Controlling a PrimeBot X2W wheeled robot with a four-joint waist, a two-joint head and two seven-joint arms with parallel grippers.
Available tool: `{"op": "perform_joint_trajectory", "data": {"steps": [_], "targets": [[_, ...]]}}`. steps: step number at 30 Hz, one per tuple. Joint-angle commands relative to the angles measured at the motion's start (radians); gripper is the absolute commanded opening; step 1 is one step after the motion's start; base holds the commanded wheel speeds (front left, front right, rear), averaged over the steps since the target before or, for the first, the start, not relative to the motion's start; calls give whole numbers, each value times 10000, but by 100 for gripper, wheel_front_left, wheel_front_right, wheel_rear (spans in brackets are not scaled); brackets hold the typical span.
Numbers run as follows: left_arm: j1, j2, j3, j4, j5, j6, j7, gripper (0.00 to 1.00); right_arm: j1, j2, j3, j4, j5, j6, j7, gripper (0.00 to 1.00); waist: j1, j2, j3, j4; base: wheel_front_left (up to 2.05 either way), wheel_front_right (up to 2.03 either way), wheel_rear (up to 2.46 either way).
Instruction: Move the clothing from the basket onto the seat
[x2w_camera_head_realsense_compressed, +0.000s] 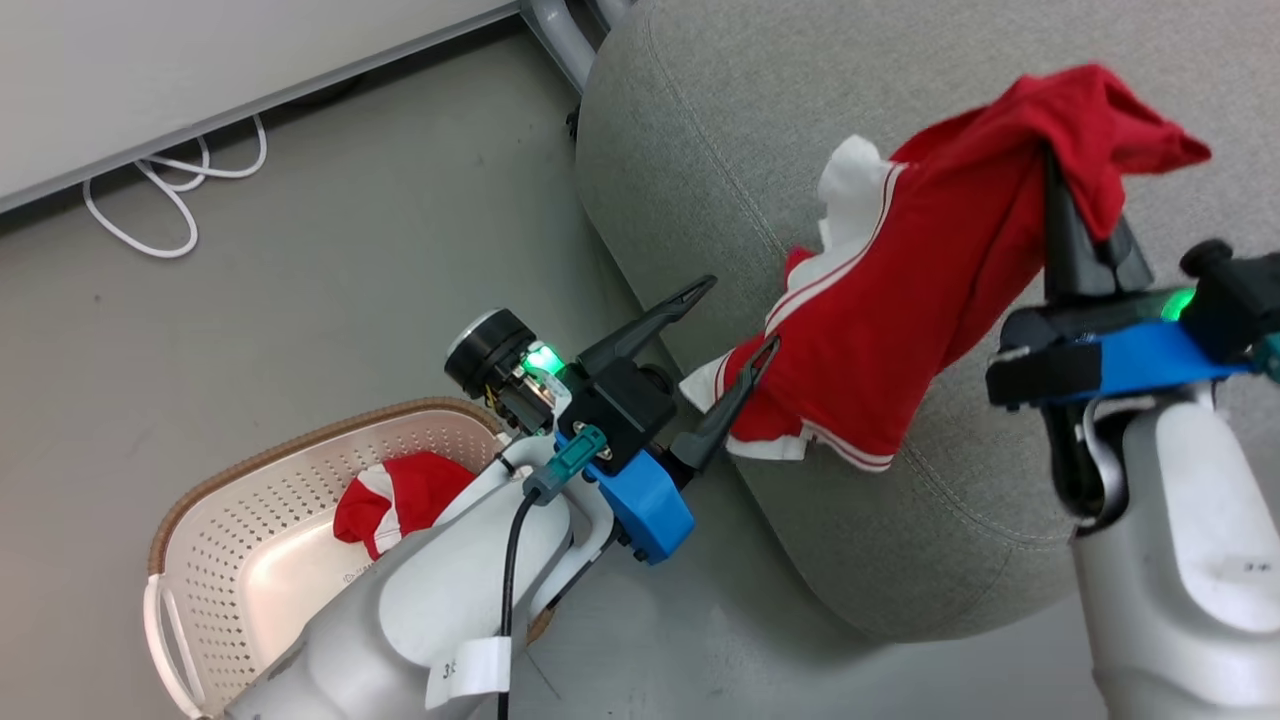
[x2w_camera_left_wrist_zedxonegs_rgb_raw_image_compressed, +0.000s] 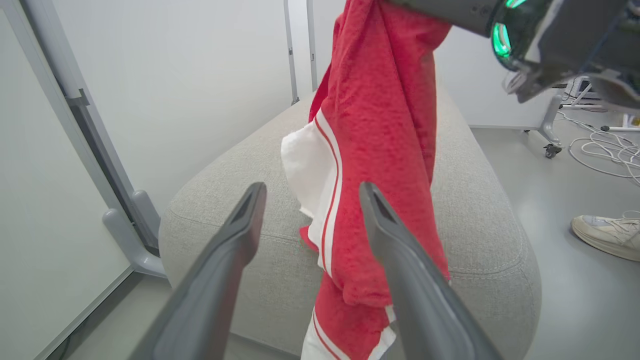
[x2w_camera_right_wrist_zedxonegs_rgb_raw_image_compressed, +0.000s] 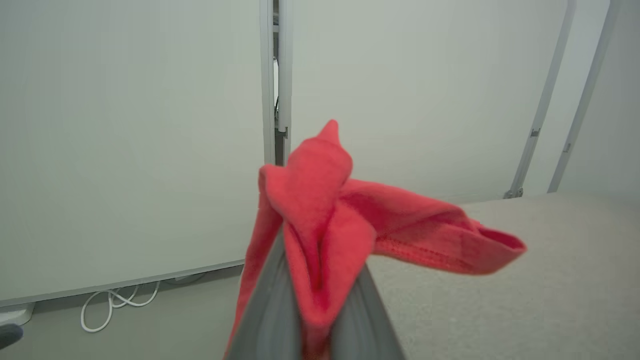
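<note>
Above, the right gripper (x2w_camera_head_realsense_compressed: 1062, 200) pinches the red garment (x2w_camera_head_realsense_compressed: 900, 300), which hangs lengthwise over the seat (x2w_camera_head_realsense_compressed: 760, 90), hem just ahead of the spread left gripper (x2w_camera_head_realsense_compressed: 742, 313)

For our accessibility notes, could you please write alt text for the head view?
The right end effector holds a red, white-striped garment up above the grey seat. The left end effector is open beside its lower hem, and a second red garment lies in the basket.
</note>
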Motion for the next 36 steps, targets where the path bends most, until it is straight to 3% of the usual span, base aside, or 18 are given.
{"op": "perform_joint_trajectory", "data": {"steps": [1, 7, 16, 23, 28, 36], "targets": [[-182, 109, 66, -64, 50, 47, -39, 100, -518, -156, -46, -144, -46, 1, -13, 0, 0, 0, 275, 44, 0, 0, 0], [-670, 396, 108, -425, 231, 101, 178, 100, -2641, -941, -558, -636, -345, 1, -13, 0, 0, 0, 1333, 250, 0, 0, 0], [-1381, 855, 244, -1012, 471, 196, 480, 100, -5328, -2887, -2482, -1127, -321, 1, -11, 0, 0, 0, 2881, 552, 0, 0, 0], [-1837, 1195, 308, -1496, 654, 256, 697, 100, -6208, -4626, -3650, -61, -49, 1, -10, 0, 0, 0, 3859, 705, 0, 0, 0], [-2117, 1309, 305, -1733, 736, 254, 795, 100, -5865, -4691, -3773, 1140, -237, 1, -11, 0, 0, 0, 4383, 823, 0, 0, 0], [-2349, 1278, 172, -1888, 811, 246, 860, 100, -5016, -3642, -4296, 2221, -473, 1, -11, 0, 0, 0, 4897, 1163, 0, 0, 0]]}}
